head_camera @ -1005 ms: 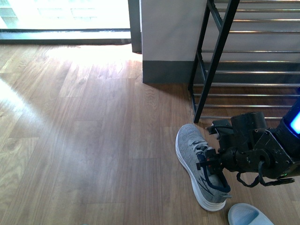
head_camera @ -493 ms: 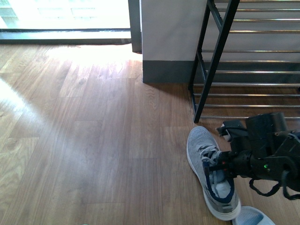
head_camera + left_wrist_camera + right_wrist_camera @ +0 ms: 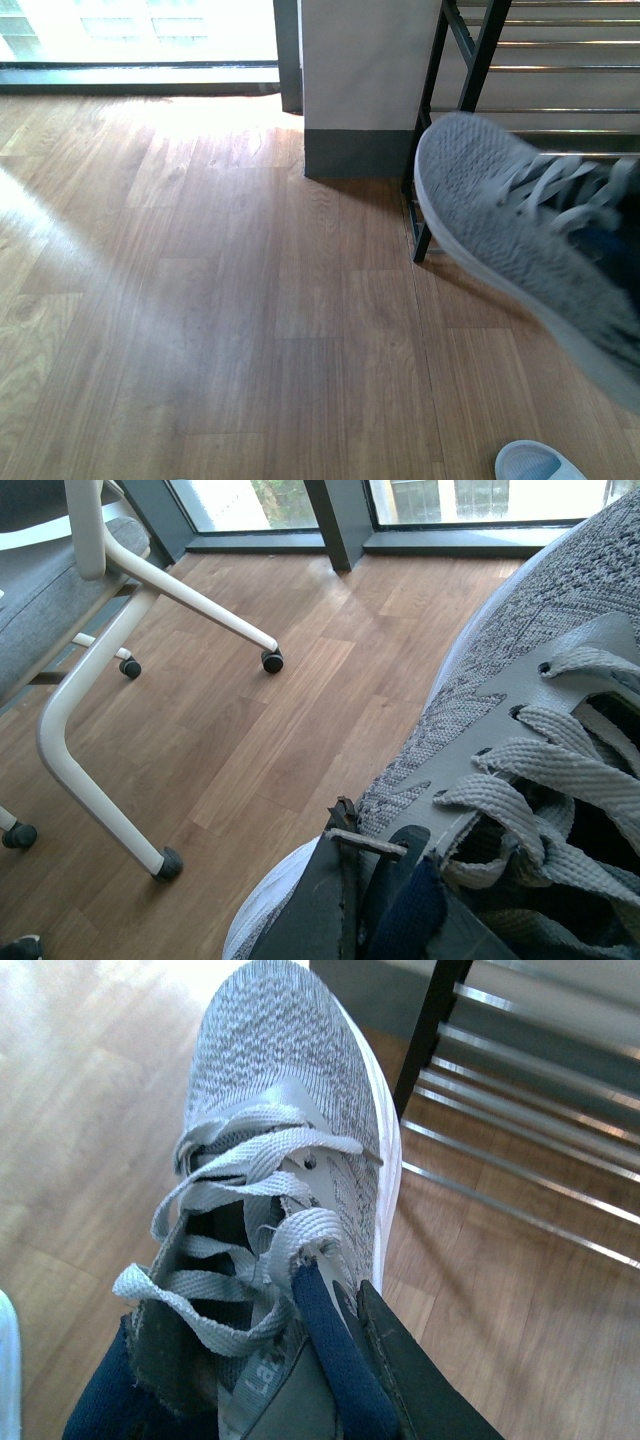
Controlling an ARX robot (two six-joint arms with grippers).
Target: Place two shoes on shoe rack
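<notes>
In the front view one light grey knit shoe (image 3: 520, 230) hangs in the air at the right, close to the camera, toe pointing up-left in front of the black shoe rack (image 3: 470, 80). The right gripper is hidden behind it there. In the right wrist view my right gripper (image 3: 345, 1305) is shut on that shoe's (image 3: 280, 1070) navy collar beside the tongue, with the rack's chrome rods (image 3: 520, 1110) just past its toe. In the left wrist view my left gripper (image 3: 365, 845) is shut on the edge of the other grey shoe (image 3: 560, 630), held above the wood floor.
A pale blue slipper (image 3: 535, 462) lies on the floor at the bottom right. A white wall pillar with a grey base (image 3: 365, 90) stands left of the rack. A chair with white legs and black casters (image 3: 110, 660) stands near the left arm, by the windows.
The right gripper has lifted its shoe off the floor, up and toward the camera. The shoe now fills the right side of the front view and hides the gripper.
</notes>
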